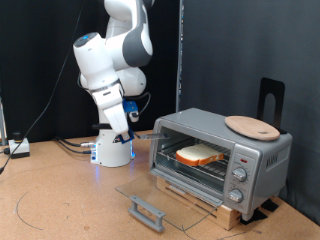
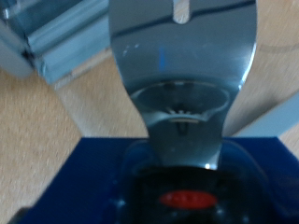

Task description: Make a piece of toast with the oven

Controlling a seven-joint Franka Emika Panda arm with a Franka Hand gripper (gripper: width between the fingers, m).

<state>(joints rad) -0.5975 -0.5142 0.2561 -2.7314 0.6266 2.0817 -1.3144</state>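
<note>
The oven (image 1: 258, 158) stands on a wooden slatted base at the exterior view's right. Its glass door (image 1: 165, 195) lies open, flat towards the front, with the grey handle (image 1: 147, 212) at its near end. The piece of toast (image 1: 200, 154) lies on the wire rack inside. My gripper (image 1: 134, 116) is tucked in close to the arm's own base, well to the left of the oven and apart from it, with a metal spatula held in it, pointing towards the oven. The wrist view shows the silver spatula and my gripper's own blue mount, with a grey metal edge, likely the oven's, at top left; no fingers or toast.
A round tan wooden board (image 1: 251, 126) lies on top of the oven. A black upright stand (image 1: 272, 98) is behind it. Cables (image 1: 70, 145) and a small box (image 1: 18, 147) lie on the table at the left. The table is bare brown board (image 1: 70, 195).
</note>
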